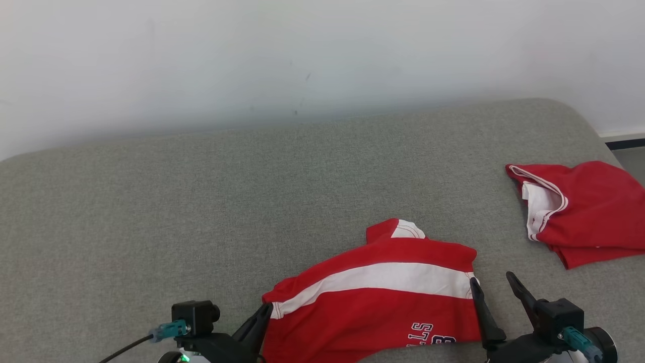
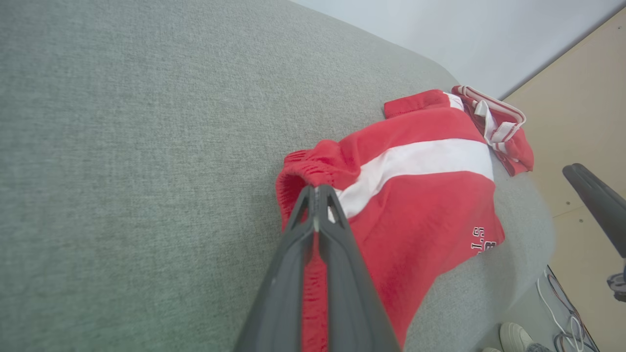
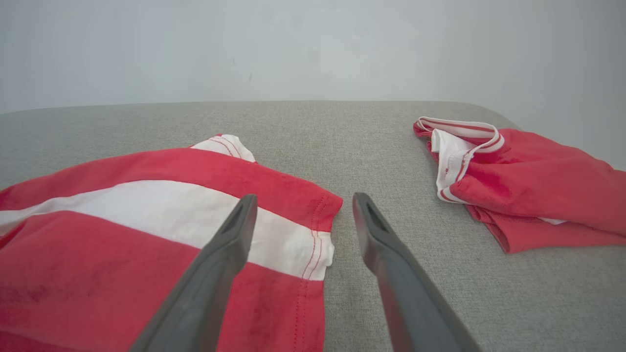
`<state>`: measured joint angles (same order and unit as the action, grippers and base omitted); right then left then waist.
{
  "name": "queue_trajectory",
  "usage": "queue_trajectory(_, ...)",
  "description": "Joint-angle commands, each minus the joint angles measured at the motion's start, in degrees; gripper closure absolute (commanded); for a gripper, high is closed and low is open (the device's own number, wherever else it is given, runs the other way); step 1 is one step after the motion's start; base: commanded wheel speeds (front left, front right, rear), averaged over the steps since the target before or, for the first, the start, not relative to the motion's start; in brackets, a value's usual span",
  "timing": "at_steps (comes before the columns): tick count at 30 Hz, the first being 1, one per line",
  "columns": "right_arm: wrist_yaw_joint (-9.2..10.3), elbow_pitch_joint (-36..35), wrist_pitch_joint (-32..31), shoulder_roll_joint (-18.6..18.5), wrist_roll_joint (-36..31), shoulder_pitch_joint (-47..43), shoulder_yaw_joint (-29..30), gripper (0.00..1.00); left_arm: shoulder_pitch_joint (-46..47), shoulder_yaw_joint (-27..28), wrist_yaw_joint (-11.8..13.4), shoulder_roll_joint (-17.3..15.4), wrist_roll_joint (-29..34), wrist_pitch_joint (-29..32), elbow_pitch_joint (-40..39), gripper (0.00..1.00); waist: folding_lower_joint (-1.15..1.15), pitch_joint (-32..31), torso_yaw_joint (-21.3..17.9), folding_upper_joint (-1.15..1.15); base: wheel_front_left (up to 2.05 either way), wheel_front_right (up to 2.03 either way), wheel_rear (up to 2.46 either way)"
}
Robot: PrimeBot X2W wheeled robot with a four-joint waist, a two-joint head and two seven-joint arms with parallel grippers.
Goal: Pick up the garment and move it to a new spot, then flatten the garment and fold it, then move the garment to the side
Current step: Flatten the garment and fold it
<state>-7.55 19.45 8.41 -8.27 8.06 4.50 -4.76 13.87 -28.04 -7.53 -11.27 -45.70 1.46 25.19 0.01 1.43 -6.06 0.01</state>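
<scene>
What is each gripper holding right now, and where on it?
Left gripper pinches the striped garment at its left edge; right gripper is open, holding nothing.

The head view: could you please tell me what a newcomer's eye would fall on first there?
First comes the red shirt with a white stripe, lying at the near edge of the grey cushion. The left gripper is shut on its left end, while the right gripper stands open at its right edge. A second red garment lies apart at the far right.
</scene>
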Motion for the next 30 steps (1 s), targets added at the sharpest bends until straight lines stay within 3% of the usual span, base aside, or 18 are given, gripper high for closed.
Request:
queue_trajectory(1, 0.17, 0.10, 0.21, -0.02, 0.31, 0.17, 0.02, 0.00, 0.29, -0.16, 0.11, -0.16, -0.37, -0.41, 0.10, 1.00, -0.01, -0.02, 0.02, -0.01, 0.00, 0.00, 0.00)
queue_trajectory(11, 0.17, 1.05, -0.99, 0.17, 0.13, -0.04, 1.20, 0.00, 0.53, -0.90, 0.19, -0.96, -0.56, -1.58, 0.83, 1.00, -0.01, -0.08, 0.08, -0.01, 0.00, 0.00, 0.00)
queue_trajectory(17, 0.17, 3.17, -6.20, 1.30, 1.13, 1.59, 4.25, 0.00, 0.08, -0.37, 1.32, -2.13, 0.89, -3.73, 0.16, 1.00, -0.01, 1.63, 0.10, -0.01, 0.00, 0.00, 0.00)
queue_trajectory(22, 0.17, 5.64, -13.14, 1.08, 4.18, 5.10, 3.85, 0.00, 1.28, -0.81, 1.82, -1.77, 1.96, -4.94, -1.08, 1.00, -0.01, 4.29, 0.94, -0.01, 0.00, 0.00, 0.00)
queue_trajectory(30, 0.17, 9.95, -18.28, -0.41, 6.37, 9.85, 0.61, 0.00, 2.75, -1.73, 1.56, -1.35, 2.54, -5.54, -0.96, 1.00, -0.01, 5.87, 1.81, -0.01, 0.00, 0.00, 0.00)
